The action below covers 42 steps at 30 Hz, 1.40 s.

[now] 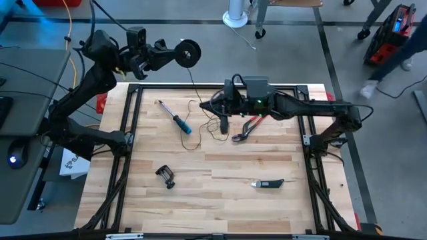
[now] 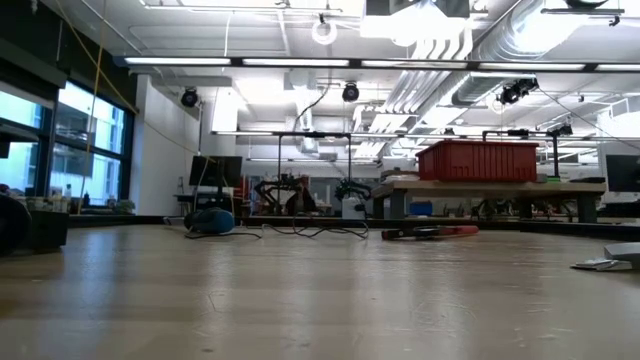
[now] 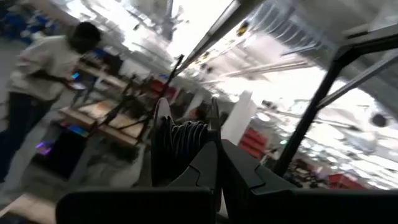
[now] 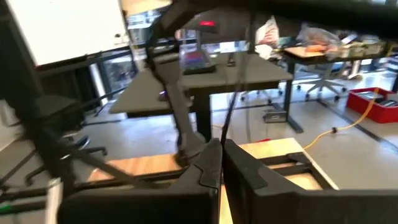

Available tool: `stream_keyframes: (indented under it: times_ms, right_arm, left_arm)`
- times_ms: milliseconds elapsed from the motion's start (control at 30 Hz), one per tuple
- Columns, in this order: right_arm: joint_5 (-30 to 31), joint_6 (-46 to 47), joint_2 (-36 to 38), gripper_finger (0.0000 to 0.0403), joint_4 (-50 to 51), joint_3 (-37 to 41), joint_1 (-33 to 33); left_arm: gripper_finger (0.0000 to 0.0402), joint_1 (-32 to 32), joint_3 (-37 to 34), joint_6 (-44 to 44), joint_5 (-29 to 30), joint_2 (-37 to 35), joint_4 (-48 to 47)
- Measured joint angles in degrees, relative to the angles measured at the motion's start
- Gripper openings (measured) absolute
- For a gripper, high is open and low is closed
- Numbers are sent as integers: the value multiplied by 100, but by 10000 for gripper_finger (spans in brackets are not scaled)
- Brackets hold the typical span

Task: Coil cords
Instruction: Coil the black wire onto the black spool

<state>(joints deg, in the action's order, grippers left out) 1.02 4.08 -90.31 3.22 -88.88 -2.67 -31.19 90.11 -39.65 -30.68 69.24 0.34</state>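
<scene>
- High view: left gripper (image 1: 175, 56) pinches the reel (image 1: 189, 53) raised past the table's (image 1: 267, 213) 12 o'clock edge, near 11. Right gripper (image 1: 223, 124) hangs over the cord (image 1: 200, 123) at centre-rear, by the pliers (image 1: 248, 128) and screwdriver (image 1: 175, 118). I'd keep the cord taut and clear of both.
- Low view: neither gripper shows; foreground boards lie open.
- Left wrist view: fingers (image 3: 205, 168) pinch the wound reel (image 3: 180, 140).
- Right wrist view: jaws pressed together on the thin cord (image 4: 231, 99), probably caught.
</scene>
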Motion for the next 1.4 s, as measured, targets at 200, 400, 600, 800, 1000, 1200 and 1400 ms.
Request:
stream_keyframes:
  times_ms: [200, 400, 600, 800, 1000, 1200, 1400]
  right_arm:
    - [-11, -27, 518, 1, 677, 0, 220]
    - [62, -205, 912, 0, 987, 0, 234]
    - [448, -518, 1208, 0, 1095, 0, 25]
    - [435, -560, 1254, 0, 901, 0, -241]
    - [190, -544, 1168, 0, 642, 0, -453]
    - [181, -542, 1009, 0, 405, 1, -570]
    - [-116, -408, 717, 0, -80, 2, -637]
  left_arm:
    - [0, -252, 0, 389, 117, -308, -1345]
    - [0, -292, 0, 157, 157, -366, -2244]
    - [0, -57, 0, -513, -492, -318, -2650]
    - [0, 259, -2, -665, -506, -190, -2921]
    - [0, 637, -1, -679, -551, 151, -2914]
    - [0, 973, -2, -904, -867, 592, -2277]
    - [0, 1102, 0, -1574, -1336, 949, -789]
